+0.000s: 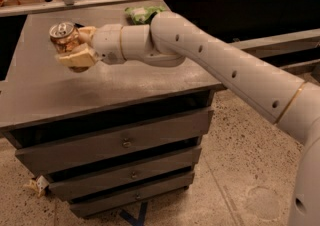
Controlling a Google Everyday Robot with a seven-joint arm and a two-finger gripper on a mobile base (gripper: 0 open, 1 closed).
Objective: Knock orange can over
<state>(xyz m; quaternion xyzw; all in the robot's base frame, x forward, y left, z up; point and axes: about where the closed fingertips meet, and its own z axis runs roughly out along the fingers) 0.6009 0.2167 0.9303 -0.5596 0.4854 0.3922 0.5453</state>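
Orange can is tilted at left of the cabinet top, against my gripper; can't tell if it's clamped or just nudging. Prob. light, thin-walled, slick, so push high on the sidewall.

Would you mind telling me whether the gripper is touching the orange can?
Touching. The camera view shows the tilted orange can pressed against the gripper over the table's left side.
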